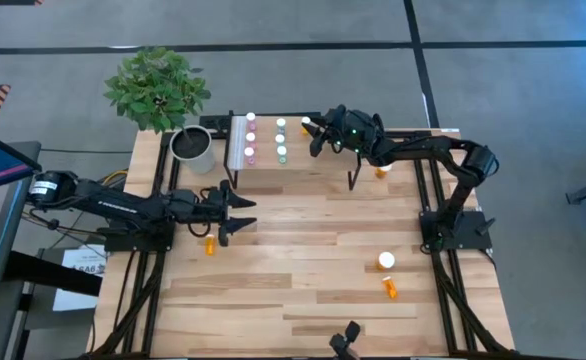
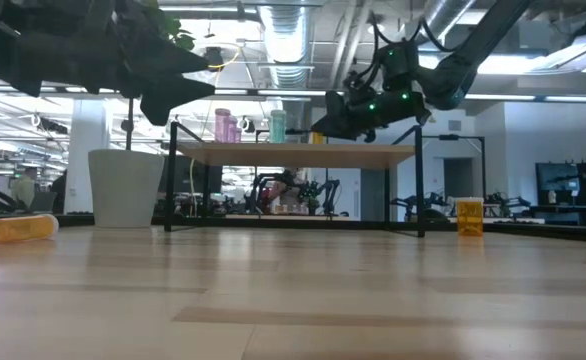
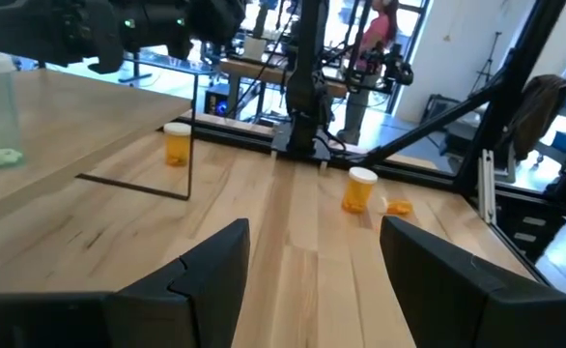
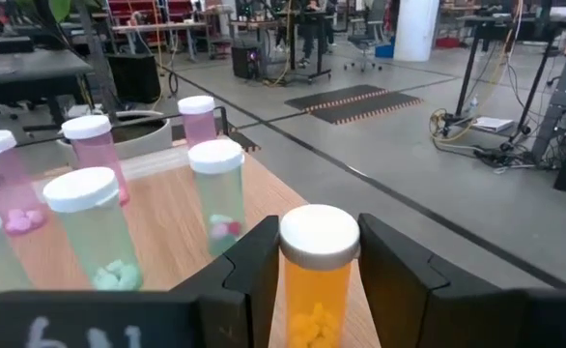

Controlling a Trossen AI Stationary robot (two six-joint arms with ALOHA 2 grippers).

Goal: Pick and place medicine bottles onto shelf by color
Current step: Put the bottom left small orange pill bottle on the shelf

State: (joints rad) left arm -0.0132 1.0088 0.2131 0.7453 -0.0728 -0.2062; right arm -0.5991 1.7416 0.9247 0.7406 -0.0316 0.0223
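My right gripper [image 4: 307, 280] is clamped on a small orange white-capped medicine bottle [image 4: 314, 280], fingers snug on both sides of its body, held upright over the raised light-wood shelf on thin black legs [image 1: 303, 165]. In the high view that gripper [image 1: 318, 132] sits at the shelf's far right corner, roughly 1 o'clock from the table centre. In the low view it [image 2: 345, 118] hangs just above the shelf top [image 2: 293, 154].

On the shelf stand pink-bodied vials [image 4: 95, 155] at the 9 o'clock end and teal-green vials [image 4: 217, 193] just beside them toward 3 o'clock, all upright with white caps. High view shows them as two short rows of caps, pink [image 1: 251, 136] and green [image 1: 281, 138].

My left gripper [image 1: 231, 214] is partly open and holding nothing, hovering over the wooden tabletop [image 1: 313, 270] at about 9 o'clock from centre, in front of the shelf. In its wrist view both fingers [image 3: 215, 280] are spread partway apart.

Loose bottles on the table: small orange one lying down [image 1: 210, 245] just beside the left gripper, one upright orange vial [image 1: 382, 171] near the shelf's right leg, a larger orange bottle upright [image 1: 386, 262] at 4 o'clock, and another orange one on its side [image 1: 389, 288] near it.

A grey-white plant pot with a leafy green plant [image 1: 191, 148] stands at 10 o'clock, just beside the shelf.
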